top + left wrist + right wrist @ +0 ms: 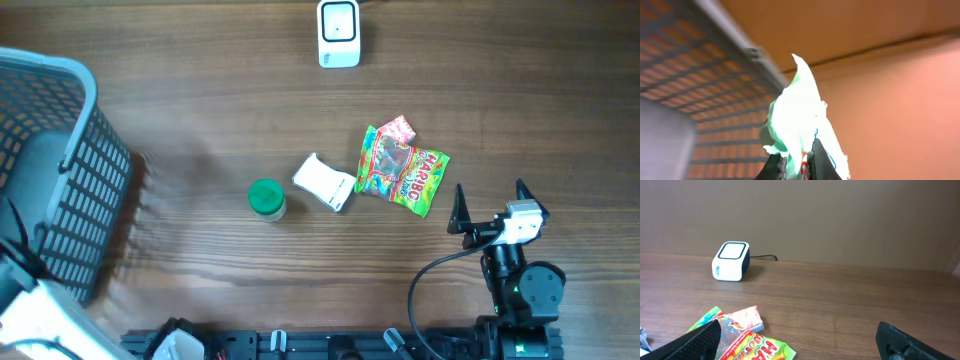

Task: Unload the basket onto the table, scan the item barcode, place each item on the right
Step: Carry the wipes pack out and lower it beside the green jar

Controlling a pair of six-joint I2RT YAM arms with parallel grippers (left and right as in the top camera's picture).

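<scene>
— What is the left gripper [796, 159] doing?

— Its jaws are clenched on a crumpled, pale green-and-white packet [800, 115]. The packet stands up out of the fingers [821, 161] and is lifted off the table. The grey basket [715, 60] is close behind it on the left, and its mesh wall fills that side of the wrist view.

— And the right gripper [490, 190]?

— Its jaws are spread wide and hold nothing. It hovers well above the table [200, 90], just beside the bright candy bag [403, 170].

— Where is the scanner [338, 33]?

— It sits at the far edge of the table, well apart from both arms. From the right wrist it shows as a small white box with its cable running off behind it.

— What else lies there?

— A white pouch [325, 182] touches the candy bag's left edge. A green-lidded jar [266, 197] stands upright just left of the pouch. The basket takes up the table's left end.
</scene>
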